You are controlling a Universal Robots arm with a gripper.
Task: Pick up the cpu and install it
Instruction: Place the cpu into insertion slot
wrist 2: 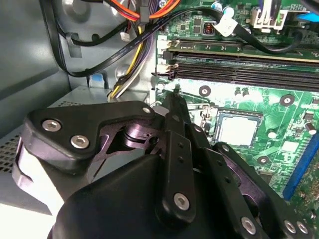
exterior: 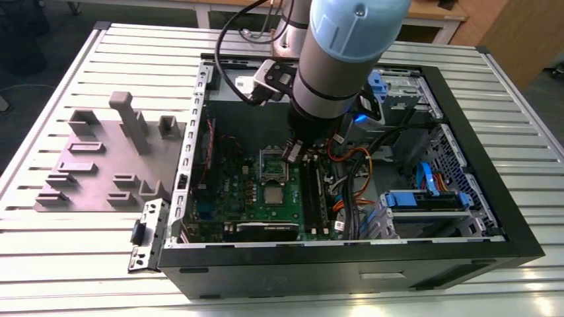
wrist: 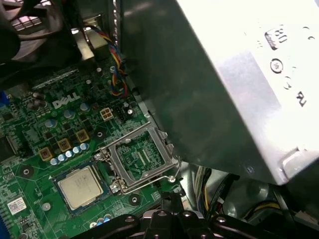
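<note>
The cpu [wrist: 79, 186] sits flat in its socket on the green motherboard [wrist: 47, 129], just beside the raised metal socket frame [wrist: 139, 157]. The gripper [exterior: 294, 153] hangs above that frame; it is shut and holds nothing.

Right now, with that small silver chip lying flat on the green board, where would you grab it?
Probably by two opposite edges of the cpu, straight down from above: it lies flat, face up, and the metal frame beside it stands open, leaving its top uncovered.
</note>
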